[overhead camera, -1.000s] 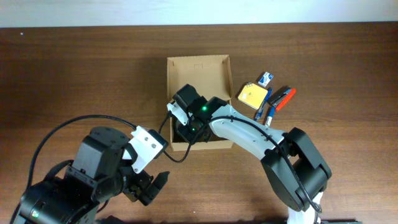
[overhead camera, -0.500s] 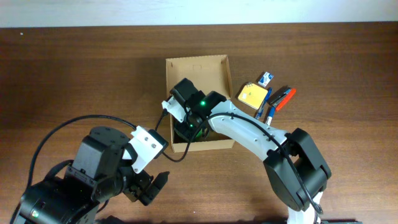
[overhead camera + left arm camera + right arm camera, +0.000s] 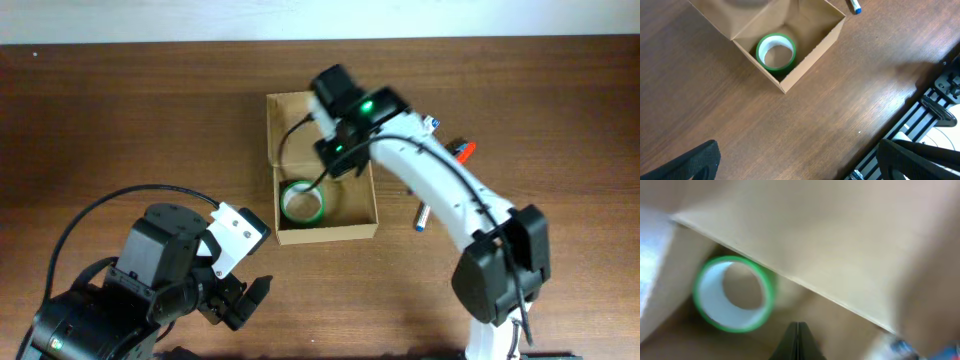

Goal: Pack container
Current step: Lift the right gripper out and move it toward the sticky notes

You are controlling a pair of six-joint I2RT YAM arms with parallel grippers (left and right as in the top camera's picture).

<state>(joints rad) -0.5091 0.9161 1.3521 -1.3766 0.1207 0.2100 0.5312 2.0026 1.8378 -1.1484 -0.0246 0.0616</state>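
Observation:
The container (image 3: 325, 235), a tan cardboard box, stands open in the middle of the table. A green tape roll (image 3: 301, 202) lies flat in its near half. My right gripper (image 3: 335, 165) hangs shut over the box's far half, holding nothing. The right wrist view shows its closed fingertips (image 3: 798, 342) just beside the tape roll (image 3: 735, 294), with blurred cardboard of the container (image 3: 840, 240) above. My left gripper (image 3: 245, 303) stands open near the table's front left, away from the box. Its view looks down on the container (image 3: 812, 52) and tape roll (image 3: 776, 50), with its fingers (image 3: 695, 162) spread wide.
To the right of the box lie a blue pen (image 3: 422, 215), an orange-handled tool (image 3: 462, 150) and a small blue and white item (image 3: 432, 122), partly under my right arm. The table's front edge (image 3: 900, 107) runs close to my left gripper.
My right arm has swung from the box's near half up to its far side. The green tape roll, covered before, now shows lying in the box. The left arm has not moved.

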